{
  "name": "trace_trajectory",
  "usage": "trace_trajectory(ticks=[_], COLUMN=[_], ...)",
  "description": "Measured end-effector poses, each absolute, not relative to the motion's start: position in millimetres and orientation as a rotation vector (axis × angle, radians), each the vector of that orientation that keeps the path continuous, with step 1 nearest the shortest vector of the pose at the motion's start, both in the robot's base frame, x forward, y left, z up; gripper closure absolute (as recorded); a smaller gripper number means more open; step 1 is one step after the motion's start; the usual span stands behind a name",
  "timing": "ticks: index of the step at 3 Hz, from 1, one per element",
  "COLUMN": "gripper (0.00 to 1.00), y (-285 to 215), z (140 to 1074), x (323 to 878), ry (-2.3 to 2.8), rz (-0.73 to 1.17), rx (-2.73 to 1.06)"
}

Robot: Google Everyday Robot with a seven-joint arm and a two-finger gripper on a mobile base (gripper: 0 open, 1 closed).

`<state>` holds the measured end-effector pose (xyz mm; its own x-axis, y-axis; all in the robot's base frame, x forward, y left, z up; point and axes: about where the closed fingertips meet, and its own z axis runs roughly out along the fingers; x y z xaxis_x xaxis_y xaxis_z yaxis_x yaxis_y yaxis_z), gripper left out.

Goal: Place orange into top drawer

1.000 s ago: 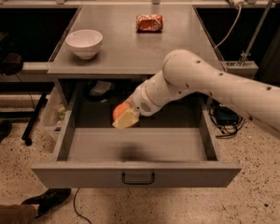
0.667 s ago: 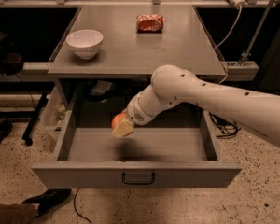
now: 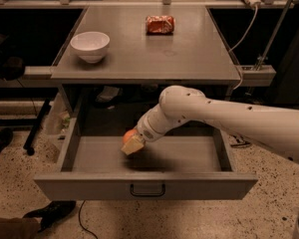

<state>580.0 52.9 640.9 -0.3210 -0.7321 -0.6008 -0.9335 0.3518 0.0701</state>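
The top drawer (image 3: 144,185) is pulled wide open below the grey table; its flat front panel carries a small dark handle (image 3: 147,189). My white arm reaches in from the right and down into the drawer. My gripper (image 3: 131,143) sits low inside the drawer, left of centre, just above its floor. It is opening around the orange (image 3: 128,134), of which only a small orange part shows behind the pale fingers (image 3: 133,145).
A white bowl (image 3: 90,45) stands on the tabletop (image 3: 189,59) at the left. A red-and-white foil snack bag (image 3: 160,24) lies at the back centre. Cables and a rail run at the right; shoes and clutter lie on the floor at the left.
My arm has lowered, carrying the orange from above the drawer's middle down close to the drawer floor.
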Motion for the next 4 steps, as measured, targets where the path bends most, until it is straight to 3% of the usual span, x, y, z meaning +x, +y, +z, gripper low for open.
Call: trace_trajectory(ticks=[2,3,4], gripper=[0.13,0.0,0.0], y=[42.2,42.2,42.2], z=[637.0,636.9,636.9], x=[580.5,580.4,580.3], ry=[2.126,2.126,2.126], rz=[0.602,0.603,0.603], rx=[-1.397,-1.397,-1.397])
